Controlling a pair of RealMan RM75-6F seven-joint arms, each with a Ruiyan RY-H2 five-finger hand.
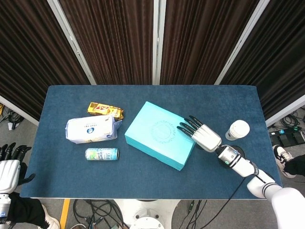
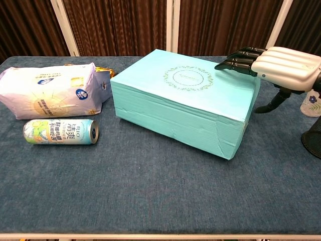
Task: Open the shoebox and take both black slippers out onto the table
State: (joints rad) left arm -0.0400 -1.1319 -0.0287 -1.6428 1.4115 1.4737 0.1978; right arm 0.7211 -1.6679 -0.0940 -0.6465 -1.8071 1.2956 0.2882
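A closed turquoise shoebox (image 1: pixel 159 135) (image 2: pixel 185 100) lies mid-table, turned at an angle to the table edges. Its lid is on and the slippers are hidden inside. My right hand (image 1: pixel 200 133) (image 2: pixel 273 64) lies flat with its fingers stretched out, and the dark fingertips (image 2: pixel 233 61) rest on the lid's right end. It grasps nothing. My left hand (image 1: pixel 9 164) hangs off the table's near-left corner, fingers spread, holding nothing.
A white snack bag (image 1: pixel 90 130) (image 2: pixel 50 90), a gold packet (image 1: pixel 105 110) and a lying drink can (image 1: pixel 101 153) (image 2: pixel 60 131) sit left of the box. A paper cup (image 1: pixel 238 130) (image 2: pixel 313 100) and a black mesh holder (image 2: pixel 313 138) stand at the right.
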